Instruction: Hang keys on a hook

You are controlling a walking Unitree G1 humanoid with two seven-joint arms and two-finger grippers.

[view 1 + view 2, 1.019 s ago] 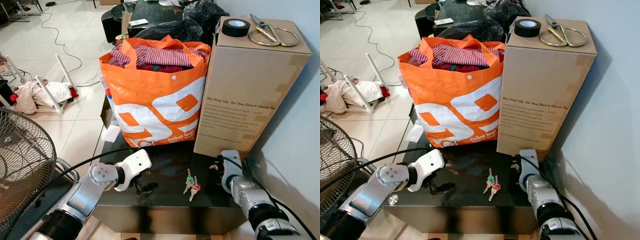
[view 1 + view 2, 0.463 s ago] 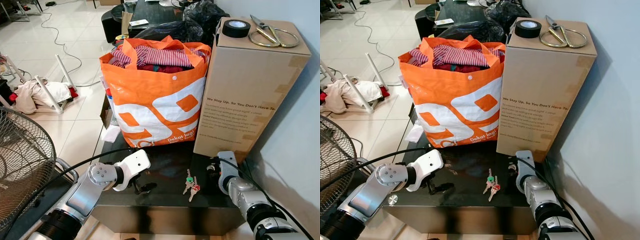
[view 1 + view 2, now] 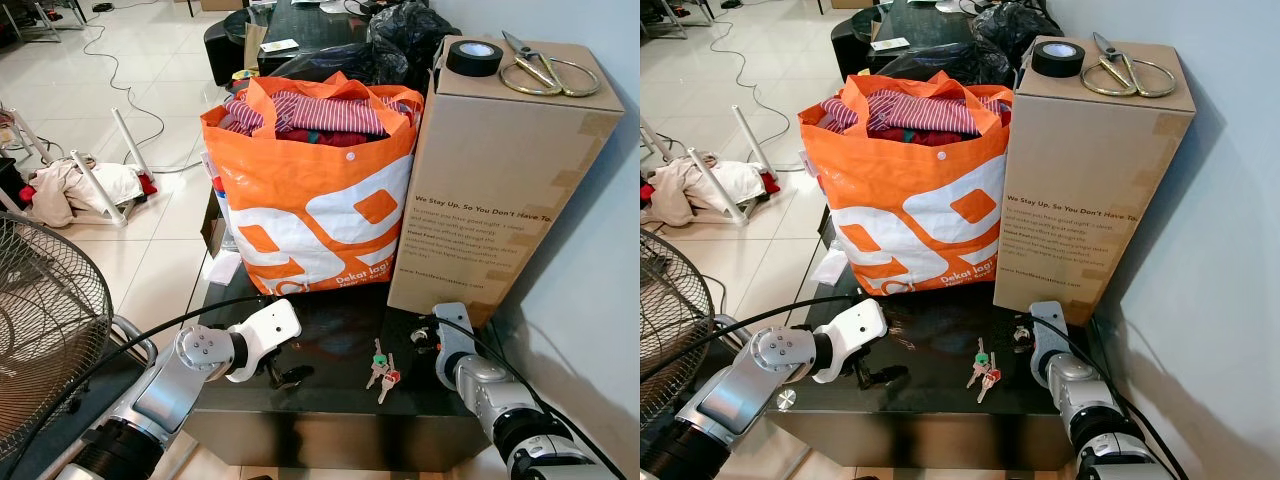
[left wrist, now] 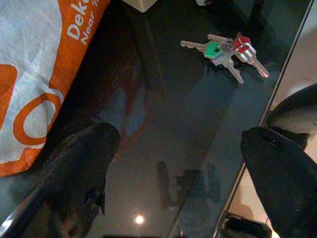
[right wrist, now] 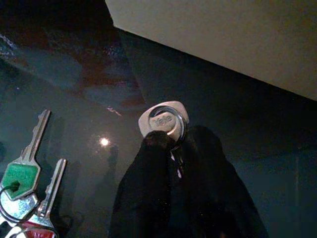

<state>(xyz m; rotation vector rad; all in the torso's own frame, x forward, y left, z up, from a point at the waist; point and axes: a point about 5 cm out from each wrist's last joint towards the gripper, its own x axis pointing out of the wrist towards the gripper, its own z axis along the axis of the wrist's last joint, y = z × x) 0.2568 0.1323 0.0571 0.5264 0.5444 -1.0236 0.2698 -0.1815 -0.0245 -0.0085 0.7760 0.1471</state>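
Glossy black glass is what I have under both grippers: the dark table (image 3: 340, 400) runs across the lower middle of the head views and mirrors whatever hangs over it. My left gripper (image 3: 283, 377) sits low at lower left of centre, its white wrist housing rounded and smooth; in its wrist view the two matte, slightly pitted black fingers (image 4: 81, 163) stand wide apart with nothing between them, hovering above the table's near edge. Lower centre of the left eye view holds the bunch of keys (image 3: 381, 365), flat on the glass between the two arms: thin silver blades on a ring, one with a green plastic cap, one with a red cap. My right gripper (image 3: 1020, 338) is at lower right of centre, just beside the foot of the cardboard box. In the right wrist view its fingers are pressed together on a separate silver key (image 5: 162, 121) with a rounded, stamped metal head and a ring.

Behind the keys, mid-frame, stands the orange and white woven plastic bag (image 3: 310, 200), shiny and creased, stuffed with striped red fabric. Touching its right side is the tall, plain brown cardboard box (image 3: 490, 180), with a roll of black tape (image 3: 472, 57) and brass-handled scissors (image 3: 545, 68) on its top. At left, a round wire fan grille (image 3: 45, 340); beyond, pale floor tiles.
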